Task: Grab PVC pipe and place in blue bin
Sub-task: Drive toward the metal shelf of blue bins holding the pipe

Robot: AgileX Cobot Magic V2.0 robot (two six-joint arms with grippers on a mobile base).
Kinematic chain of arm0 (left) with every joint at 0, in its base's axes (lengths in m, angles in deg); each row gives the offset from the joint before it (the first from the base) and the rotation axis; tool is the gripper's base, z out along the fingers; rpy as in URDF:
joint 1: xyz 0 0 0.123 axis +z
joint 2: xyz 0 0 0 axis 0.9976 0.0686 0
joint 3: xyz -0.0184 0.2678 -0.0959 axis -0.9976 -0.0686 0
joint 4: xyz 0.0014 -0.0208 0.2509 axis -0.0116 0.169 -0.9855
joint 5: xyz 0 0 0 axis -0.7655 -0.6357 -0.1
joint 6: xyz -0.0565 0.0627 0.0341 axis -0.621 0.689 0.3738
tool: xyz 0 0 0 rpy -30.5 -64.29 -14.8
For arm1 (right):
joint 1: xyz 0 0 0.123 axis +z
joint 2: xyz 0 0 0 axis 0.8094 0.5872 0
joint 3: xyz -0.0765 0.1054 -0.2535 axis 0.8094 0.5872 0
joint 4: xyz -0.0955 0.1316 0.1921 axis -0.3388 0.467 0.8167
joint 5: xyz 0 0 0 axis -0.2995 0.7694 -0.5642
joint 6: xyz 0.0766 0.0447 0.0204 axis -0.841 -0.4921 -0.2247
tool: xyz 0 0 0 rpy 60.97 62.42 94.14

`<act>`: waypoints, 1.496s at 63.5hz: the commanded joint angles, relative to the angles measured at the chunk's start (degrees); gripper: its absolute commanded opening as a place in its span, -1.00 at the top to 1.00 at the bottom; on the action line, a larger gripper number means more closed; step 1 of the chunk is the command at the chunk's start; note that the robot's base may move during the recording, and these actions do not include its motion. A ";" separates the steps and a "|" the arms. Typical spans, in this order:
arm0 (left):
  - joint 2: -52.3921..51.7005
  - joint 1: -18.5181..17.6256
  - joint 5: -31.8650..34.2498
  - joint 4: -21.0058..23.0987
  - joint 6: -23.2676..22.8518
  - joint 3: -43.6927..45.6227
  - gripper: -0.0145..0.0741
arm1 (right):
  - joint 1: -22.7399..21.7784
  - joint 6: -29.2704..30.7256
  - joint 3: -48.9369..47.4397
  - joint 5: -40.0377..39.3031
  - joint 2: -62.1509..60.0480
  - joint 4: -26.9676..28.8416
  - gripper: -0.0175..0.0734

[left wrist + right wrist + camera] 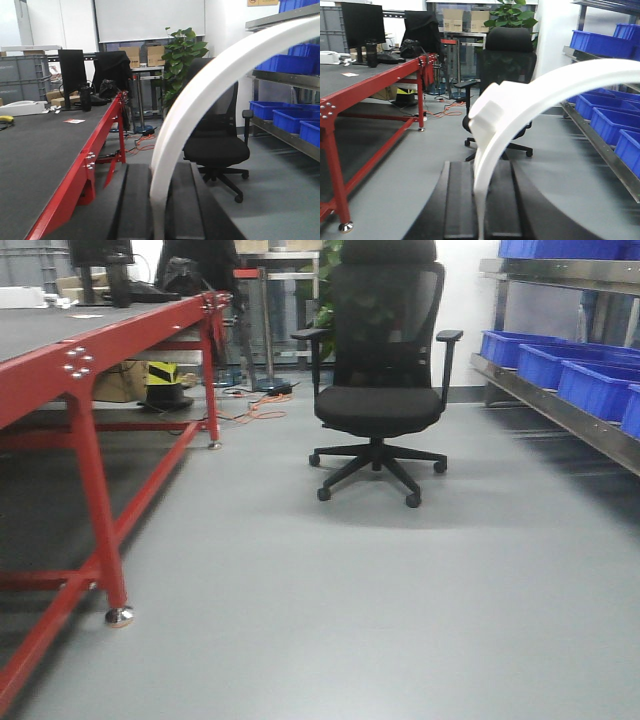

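In the front view, a red-framed table with a dark top stands to the left of a black mesh-backed office chair. The chair sits on a grey floor. Open blue plastic bins line a metal shelf to the right of the chair.

In the left wrist view, the left gripper is closed narrowly on a white arched plastic PVC pipe. Its two black fingers lie against the pipe's foot, one on each side. The pipe rises almost upright from between them. It then bends to the right, crosses in front of the chair's backrest and runs out at the upper right edge, above the bins. Its long axis therefore curves from the fingers up and to the right, and its far end is out of view.

In the right wrist view, the right gripper clamps a second white PVC pipe in the same way, with a black finger pressed to each side of its base. This piece climbs straight up and carries a blocky step at the shoulder of the bend. From there it sweeps right in front of the chair and leaves the frame over the bins.
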 commanded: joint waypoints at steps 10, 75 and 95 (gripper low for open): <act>0.07 -0.28 1.67 0.34 -0.07 0.19 0.92 | 0.19 0.29 -0.26 -1.50 -0.37 0.03 0.97; 0.07 -0.28 1.80 0.34 -0.07 0.19 0.92 | 0.19 0.29 -0.26 -1.50 -0.37 0.03 0.97; 0.07 -0.28 1.80 0.34 -0.07 0.19 0.92 | 0.19 0.29 -0.26 -1.50 -0.37 0.03 0.97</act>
